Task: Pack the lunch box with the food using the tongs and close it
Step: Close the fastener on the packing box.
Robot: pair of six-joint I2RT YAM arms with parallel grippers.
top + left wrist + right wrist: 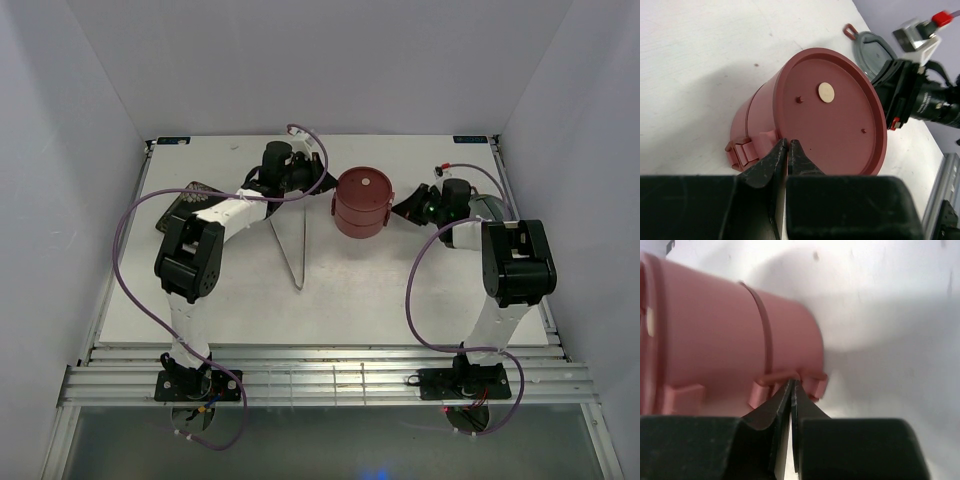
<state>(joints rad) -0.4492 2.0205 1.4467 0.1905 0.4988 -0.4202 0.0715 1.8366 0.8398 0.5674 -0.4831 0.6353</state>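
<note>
Overhead: round dusty-red tiered lunch box [361,203] stands lidded mid-table, thin silver tongs [302,250] beside it. Left wrist: my left pincer [787,142] pressed together at its lid [840,115]. Right wrist: right pincer [792,385] likewise, at a side handle [815,385]. Packing seems done; perhaps latching remains.

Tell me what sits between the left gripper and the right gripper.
The lunch box, tiers stacked and lid on, stands between the left gripper and the right gripper; the top external view shows it.
</note>
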